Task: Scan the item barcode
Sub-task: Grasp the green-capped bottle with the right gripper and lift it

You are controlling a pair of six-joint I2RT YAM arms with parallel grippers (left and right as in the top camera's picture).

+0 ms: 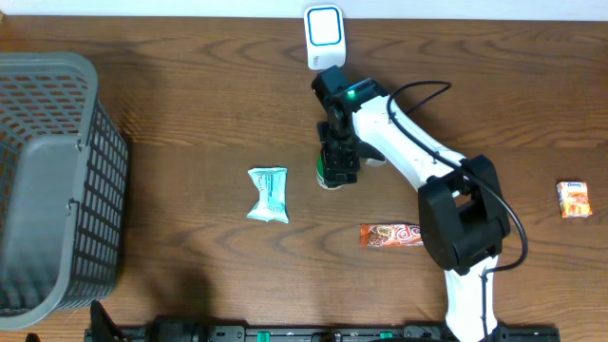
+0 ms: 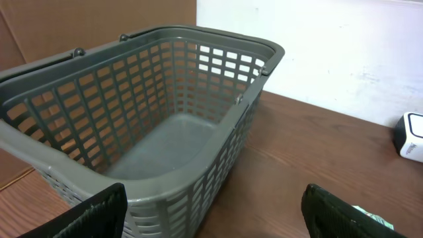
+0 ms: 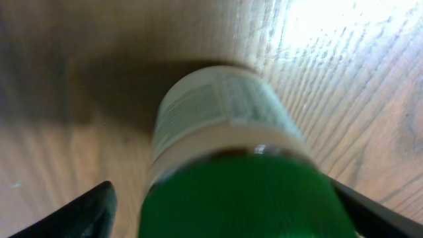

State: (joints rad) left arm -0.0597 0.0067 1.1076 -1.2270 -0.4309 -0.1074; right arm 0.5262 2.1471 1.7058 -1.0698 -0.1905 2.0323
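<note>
Wood table (image 1: 190, 114), bottle (image 3: 225, 125) standing mid-table just in front of the scanner (image 1: 323, 28). Right claw (image 1: 339, 163) straddles it, released, no squeeze. Left claw (image 2: 215, 211) spread wide, empty, by the basket (image 2: 264, 56).

Table (image 1: 190, 114) bears basket (image 1: 100, 190), scanner (image 1: 323, 33), bottle (image 3: 225, 112), teal packet (image 1: 268, 194), brown packet (image 1: 391, 235), orange packet (image 1: 574, 199).

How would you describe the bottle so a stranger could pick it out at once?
Start at the white scanner at the table's far edge. Just in front, under the right claw, sits a bottle. Unlike the flat packets nearby, it is round, with a green cap.
</note>
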